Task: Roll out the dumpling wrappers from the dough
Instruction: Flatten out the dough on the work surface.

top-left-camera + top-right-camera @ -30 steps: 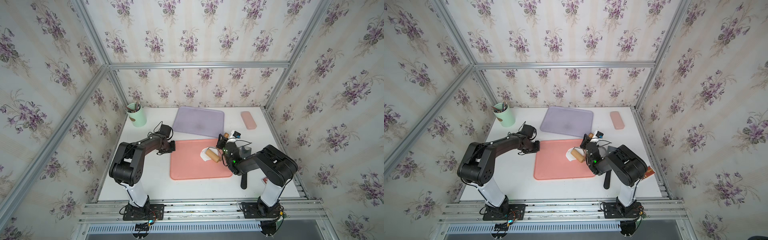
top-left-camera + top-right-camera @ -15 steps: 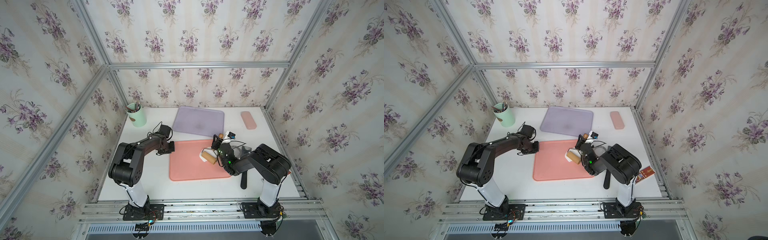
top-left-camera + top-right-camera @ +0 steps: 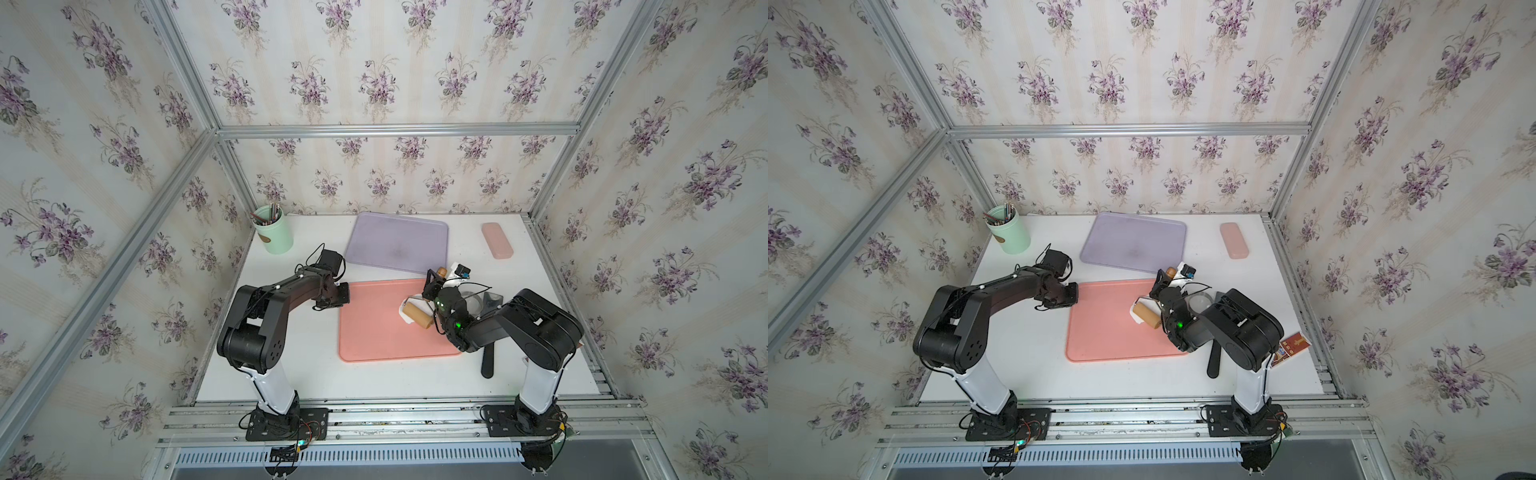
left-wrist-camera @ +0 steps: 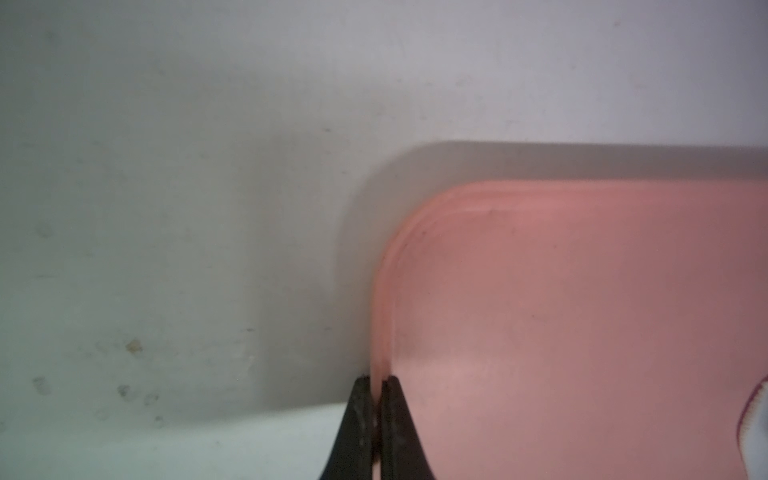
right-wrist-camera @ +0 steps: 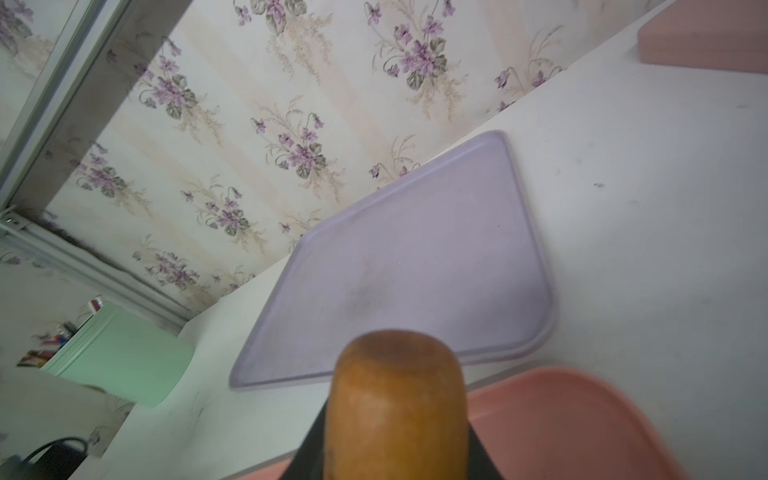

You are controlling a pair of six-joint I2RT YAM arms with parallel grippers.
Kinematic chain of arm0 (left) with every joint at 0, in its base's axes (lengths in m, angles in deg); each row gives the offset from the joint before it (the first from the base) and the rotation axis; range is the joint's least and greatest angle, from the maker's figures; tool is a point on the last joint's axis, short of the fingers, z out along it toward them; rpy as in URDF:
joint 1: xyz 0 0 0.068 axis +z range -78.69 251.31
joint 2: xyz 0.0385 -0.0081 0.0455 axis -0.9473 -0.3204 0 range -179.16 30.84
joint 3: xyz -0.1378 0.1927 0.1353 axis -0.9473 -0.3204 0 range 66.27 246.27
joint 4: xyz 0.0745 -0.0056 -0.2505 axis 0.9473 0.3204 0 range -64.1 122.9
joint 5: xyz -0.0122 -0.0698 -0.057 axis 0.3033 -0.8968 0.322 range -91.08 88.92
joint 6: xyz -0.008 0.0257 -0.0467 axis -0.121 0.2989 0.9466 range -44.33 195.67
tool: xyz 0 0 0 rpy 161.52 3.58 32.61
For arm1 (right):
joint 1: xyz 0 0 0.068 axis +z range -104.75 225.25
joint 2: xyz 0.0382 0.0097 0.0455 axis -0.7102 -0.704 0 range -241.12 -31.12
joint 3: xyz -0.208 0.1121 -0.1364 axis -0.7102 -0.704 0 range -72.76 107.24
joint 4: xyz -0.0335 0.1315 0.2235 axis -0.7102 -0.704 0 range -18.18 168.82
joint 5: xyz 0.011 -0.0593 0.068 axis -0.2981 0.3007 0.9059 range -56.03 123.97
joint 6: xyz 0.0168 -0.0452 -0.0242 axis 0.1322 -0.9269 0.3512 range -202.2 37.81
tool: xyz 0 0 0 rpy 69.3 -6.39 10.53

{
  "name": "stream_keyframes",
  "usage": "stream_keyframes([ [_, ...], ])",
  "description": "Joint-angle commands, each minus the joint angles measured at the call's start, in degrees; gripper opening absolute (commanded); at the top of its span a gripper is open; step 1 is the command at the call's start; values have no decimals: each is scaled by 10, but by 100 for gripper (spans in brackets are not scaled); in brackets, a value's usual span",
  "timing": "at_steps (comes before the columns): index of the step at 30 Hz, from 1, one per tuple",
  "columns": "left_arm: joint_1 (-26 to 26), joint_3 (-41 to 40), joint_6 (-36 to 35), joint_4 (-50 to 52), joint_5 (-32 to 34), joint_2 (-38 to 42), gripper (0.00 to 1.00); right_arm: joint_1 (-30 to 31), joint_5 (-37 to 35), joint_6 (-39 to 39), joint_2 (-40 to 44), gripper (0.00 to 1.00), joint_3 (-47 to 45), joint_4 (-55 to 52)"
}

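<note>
A small white sheet of dough (image 3: pixel 404 309) (image 3: pixel 1136 313) lies on the right part of the pink tray (image 3: pixel 374 332) (image 3: pixel 1100 328). A wooden roller (image 3: pixel 417 314) (image 3: pixel 1147 314) rests on it and hides most of it. My right gripper (image 3: pixel 434 282) (image 5: pixel 397 419) is shut on the roller's handle (image 5: pixel 397 386). At the tray's far left corner my left gripper (image 3: pixel 343 295) (image 4: pixel 377 386) is shut on the tray's rim (image 4: pixel 380 324). An edge of the dough (image 4: pixel 754 419) shows in the left wrist view. The dumpling wrappers are out of view.
A purple tray (image 3: pixel 397 241) (image 5: pixel 415 257) lies behind the pink one. A green cup (image 3: pixel 274 232) of pens stands at the back left, and a pink case (image 3: pixel 496 240) at the back right. A black scraper (image 3: pixel 487 361) and a ring cutter (image 3: pixel 1198 301) lie under my right arm.
My right arm has shifted the roller a little to the left over the dough. The left arm and the pink tray have stayed still.
</note>
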Motion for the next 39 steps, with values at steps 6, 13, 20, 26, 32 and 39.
stream_keyframes([
  [6,0,-11,-1,31,13,2,0,-97,-15,-68,36,0,-9,-84],
  [13,0,-9,0,28,14,4,0,41,-32,-42,4,0,-11,-56],
  [20,0,-16,0,28,14,16,0,-26,-41,-29,29,0,-16,-78],
  [26,0,-23,1,16,10,19,0,-33,-30,-47,28,0,-9,-94],
  [32,1,-35,6,-12,-1,35,0,56,-20,9,1,0,3,-84],
  [39,0,-27,2,8,18,29,0,-37,-26,-9,44,0,-12,-96],
])
